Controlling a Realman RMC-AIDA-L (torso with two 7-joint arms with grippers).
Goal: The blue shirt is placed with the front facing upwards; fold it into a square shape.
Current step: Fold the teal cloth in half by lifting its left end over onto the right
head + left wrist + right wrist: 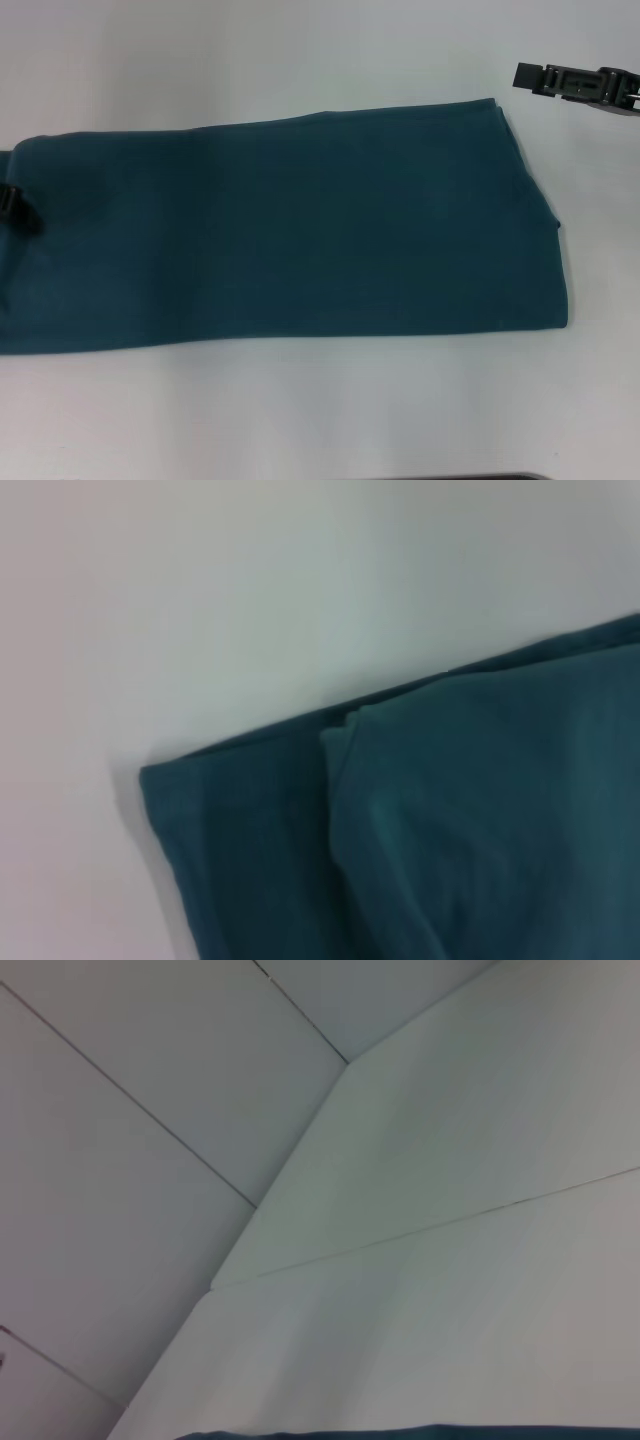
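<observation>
Bare white table [300, 60] rings the blue shirt [300, 230], the only obstacle

Right hand [575, 82], upper right of the head view: black, blocky, flat elongated body with squared cut-outs and a pale metallic bit at its outer end. Left hand [20, 208], far left edge: only a small black angular piece visible. No cables, screws or markings discernible on either.

Blue shirt [290, 225] on table [300, 50] (lying flat).
</observation>
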